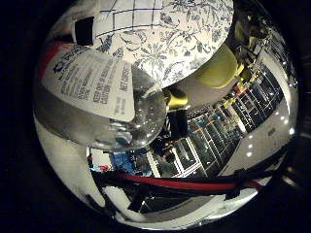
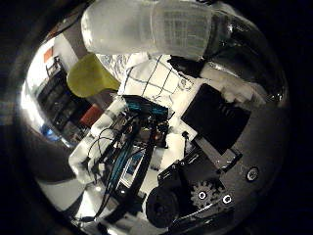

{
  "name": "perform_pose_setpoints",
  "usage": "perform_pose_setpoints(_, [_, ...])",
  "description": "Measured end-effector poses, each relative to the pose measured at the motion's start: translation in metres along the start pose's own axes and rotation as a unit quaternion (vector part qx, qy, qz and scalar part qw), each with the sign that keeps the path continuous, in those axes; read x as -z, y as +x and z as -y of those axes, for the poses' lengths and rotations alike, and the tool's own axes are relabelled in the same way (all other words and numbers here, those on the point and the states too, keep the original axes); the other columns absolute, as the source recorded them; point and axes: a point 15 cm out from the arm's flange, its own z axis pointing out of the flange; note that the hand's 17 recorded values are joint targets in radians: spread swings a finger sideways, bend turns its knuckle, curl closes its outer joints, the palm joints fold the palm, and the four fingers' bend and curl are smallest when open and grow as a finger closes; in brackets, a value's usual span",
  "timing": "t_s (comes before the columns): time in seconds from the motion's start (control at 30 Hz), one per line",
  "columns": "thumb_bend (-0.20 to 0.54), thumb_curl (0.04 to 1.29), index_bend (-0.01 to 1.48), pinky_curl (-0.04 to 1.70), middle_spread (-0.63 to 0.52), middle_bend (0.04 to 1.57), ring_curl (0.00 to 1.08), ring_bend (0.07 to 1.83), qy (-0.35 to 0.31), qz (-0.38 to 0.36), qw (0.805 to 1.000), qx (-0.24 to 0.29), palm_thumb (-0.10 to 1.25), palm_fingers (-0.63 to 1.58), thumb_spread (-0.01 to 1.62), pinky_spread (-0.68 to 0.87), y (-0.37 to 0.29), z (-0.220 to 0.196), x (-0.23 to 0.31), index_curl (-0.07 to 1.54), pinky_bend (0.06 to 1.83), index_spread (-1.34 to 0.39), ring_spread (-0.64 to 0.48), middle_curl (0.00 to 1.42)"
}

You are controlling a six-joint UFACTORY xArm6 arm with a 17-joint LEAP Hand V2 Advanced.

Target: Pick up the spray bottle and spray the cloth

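Currently the hand (image 2: 205, 161) is curled around the clear spray bottle (image 1: 97, 97), held close against the palm above a floral-patterned counter (image 1: 180, 34).

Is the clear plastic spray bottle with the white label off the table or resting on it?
Off it: the clear plastic spray bottle fills the view close to the palm, its rounded base in mid-air, the floral-patterned tablecloth behind it.

We see our hand's (image 2: 205, 161) black geared parts beside a grid-lined white cloth (image 2: 151, 78) and a yellow chair (image 2: 90, 76).
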Motion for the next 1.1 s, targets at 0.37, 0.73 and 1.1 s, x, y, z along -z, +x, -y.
perform_pose_setpoints(0.37, [-0.009,0.68,1.16,1.08,-0.08,1.31,0.55,1.43,0.142,0.109,0.978,0.103,1.07,1.23,1.1,-0.25,-0.09,-0.02,0.055,0.65,1.05,-0.19,-0.15,0.55])
perform_pose_setpoints(0.73, [-0.009,0.69,1.17,1.08,-0.08,1.31,0.55,1.43,0.31,0.296,0.872,0.234,1.11,1.24,1.09,-0.24,-0.19,-0.037,0.151,0.65,1.05,-0.19,-0.15,0.55])
perform_pose_setpoints(1.1, [-0.013,0.73,1.17,1.08,-0.08,1.31,0.55,1.43,0.41,0.417,0.746,0.319,1.09,1.24,1.04,-0.23,-0.219,0.024,0.166,0.65,1.05,-0.18,-0.15,0.55])
